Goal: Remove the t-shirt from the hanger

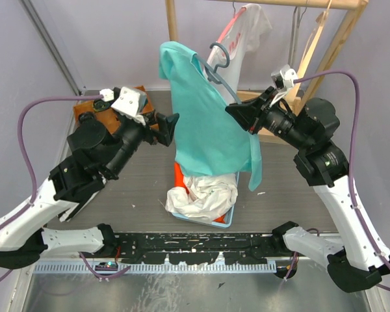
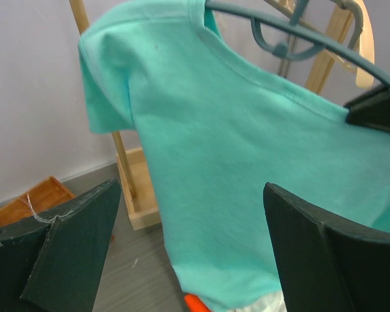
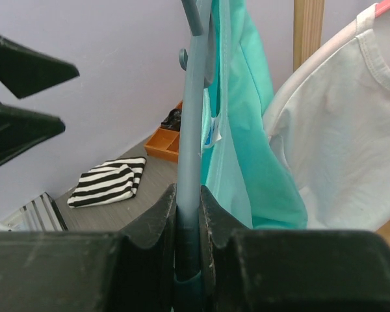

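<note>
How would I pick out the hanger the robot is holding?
Find the wooden rack at the back. Before it hangs a teal t-shirt, and the grey-blue plastic hanger sticks out of its collar. Unlike the pink hanger carrying the white t-shirt behind, the black right gripper clamps it.

Teal t-shirt draped on a grey-blue hanger.
I see the hanger pinched by one arm inside my right claw, hook pointing up. The t-shirt is on it, hanging long and creased just left of that claw and directly ahead of my spread left claw.
</note>
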### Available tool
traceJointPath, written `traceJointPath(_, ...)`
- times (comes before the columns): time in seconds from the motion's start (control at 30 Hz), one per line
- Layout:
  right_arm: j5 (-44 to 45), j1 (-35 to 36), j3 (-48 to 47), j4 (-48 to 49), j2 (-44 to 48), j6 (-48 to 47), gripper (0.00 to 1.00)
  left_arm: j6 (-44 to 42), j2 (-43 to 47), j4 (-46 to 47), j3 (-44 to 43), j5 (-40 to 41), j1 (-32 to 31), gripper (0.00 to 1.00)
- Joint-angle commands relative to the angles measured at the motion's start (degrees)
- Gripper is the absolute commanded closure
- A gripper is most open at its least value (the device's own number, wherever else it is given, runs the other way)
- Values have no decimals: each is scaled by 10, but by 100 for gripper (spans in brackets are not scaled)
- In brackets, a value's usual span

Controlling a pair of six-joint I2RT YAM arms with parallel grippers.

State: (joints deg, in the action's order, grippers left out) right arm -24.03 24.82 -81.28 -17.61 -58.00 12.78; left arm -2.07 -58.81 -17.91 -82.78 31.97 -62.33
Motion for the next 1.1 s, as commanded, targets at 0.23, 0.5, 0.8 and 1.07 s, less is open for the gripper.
traceJointPath(0.23, -2, 15, -3, 32, 14, -39, 99, -100, -76, 88, -97, 18, 21, 2)
traceJointPath(0.5, 2, 50, -11, 43, 1, -46, 99, -73, -109, 113, -113, -23, 92, 2)
traceJointPath(0.8, 56, 102, -25, 25, -20, -69, 99, -38, -135, 119, -124, -82, 147, 0)
traceJointPath(1.07, 68, 114, -33, 27, -21, -66, 99, -19, -114, 113, -82, -85, 160, 11)
